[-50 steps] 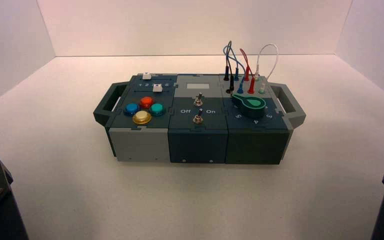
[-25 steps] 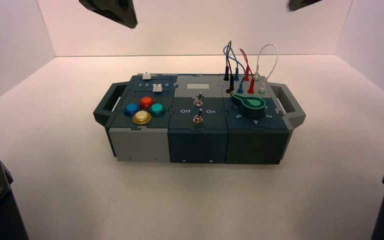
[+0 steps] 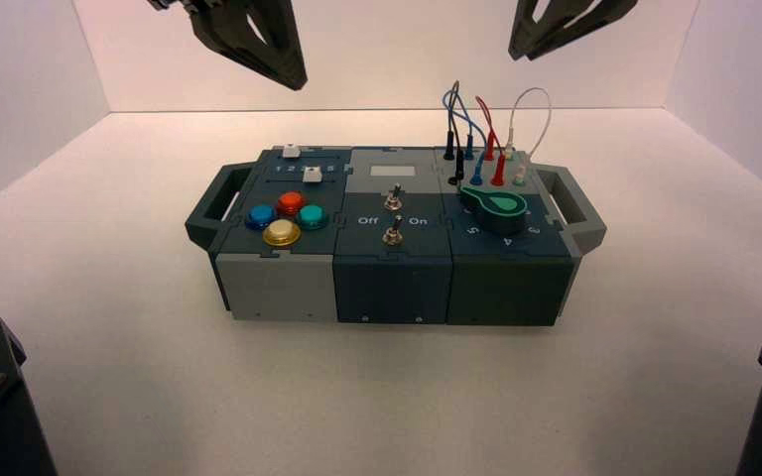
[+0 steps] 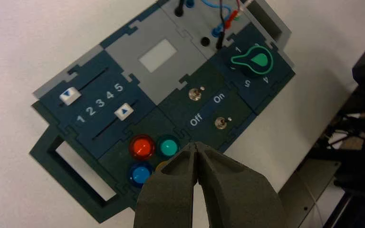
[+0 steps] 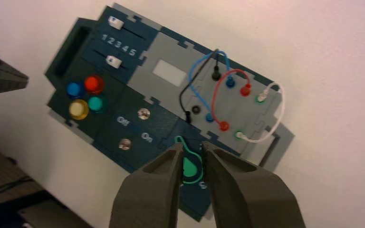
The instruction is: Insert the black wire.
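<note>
Both arms have come down into the top of the high view since half a second ago: the left pincer (image 3: 258,45) now hangs above and behind the button end of the box (image 3: 394,268), and the right pincer (image 3: 556,25) above and behind the wire end, where before only their tips showed at the frame's edge. Nothing on the box has shifted. In its own wrist view the left pincer (image 4: 197,154) is clenched on nothing, tips touching, over the red button (image 4: 141,147) and teal button (image 4: 169,147). The right pincer (image 5: 191,152) is released, a narrow gap between its tips, over the green knob (image 5: 188,166). On the grey socket panel (image 5: 261,121) the black wire (image 5: 186,90) has one plug seated in a far-row socket, while its other plug (image 5: 188,116) lies loose just beside an unfilled socket (image 5: 197,109) in the near row. Next to it the blue wire (image 5: 200,66), red wire (image 5: 218,83) and white wire (image 5: 278,111) each have both plugs seated. The box stands on a pale table (image 3: 377,397) closed in by plain white walls (image 3: 377,50) behind and at both sides.
</note>
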Robot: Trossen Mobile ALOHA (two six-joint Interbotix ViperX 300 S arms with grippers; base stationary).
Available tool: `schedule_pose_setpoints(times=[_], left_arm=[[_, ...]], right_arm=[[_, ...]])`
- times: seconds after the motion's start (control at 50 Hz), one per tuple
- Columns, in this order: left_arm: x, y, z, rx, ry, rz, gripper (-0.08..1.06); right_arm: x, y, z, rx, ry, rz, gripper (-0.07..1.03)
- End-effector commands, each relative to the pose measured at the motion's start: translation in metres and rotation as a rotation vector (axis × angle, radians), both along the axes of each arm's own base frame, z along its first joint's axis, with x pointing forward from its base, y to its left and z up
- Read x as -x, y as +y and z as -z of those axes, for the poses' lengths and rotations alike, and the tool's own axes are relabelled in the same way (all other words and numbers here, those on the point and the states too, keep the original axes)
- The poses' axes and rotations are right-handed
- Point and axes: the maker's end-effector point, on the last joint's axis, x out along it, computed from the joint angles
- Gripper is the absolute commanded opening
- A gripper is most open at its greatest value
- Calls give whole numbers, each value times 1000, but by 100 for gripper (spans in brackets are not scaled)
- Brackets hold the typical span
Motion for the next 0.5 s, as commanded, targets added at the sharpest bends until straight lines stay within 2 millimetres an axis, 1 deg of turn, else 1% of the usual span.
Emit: schedule_pose_setpoints(times=[0.02, 0.14, 0.22, 0.3, 0.42, 0.5], left_arm=[[-7, -9, -12, 28, -22, 16, -3], [-8, -9, -12, 27, -20, 17, -3], [-7, -10, -12, 28, -19, 17, -3], [-8, -10, -13, 29, -20, 17, -3], [-8, -10, -12, 29, -18, 15, -3], [-8, -10, -12, 28, -18, 17, -3]], right_arm=[[-7, 5, -5, 28, -31, -30, 29], [-9, 14, 7, 85, -12, -54, 33], [-12, 28, 16, 112, 16, -55, 33], [-14, 38, 21, 105, 40, -38, 33], [-12, 44, 28, 101, 75, -4, 33], [-9, 42, 35, 96, 97, 27, 41]])
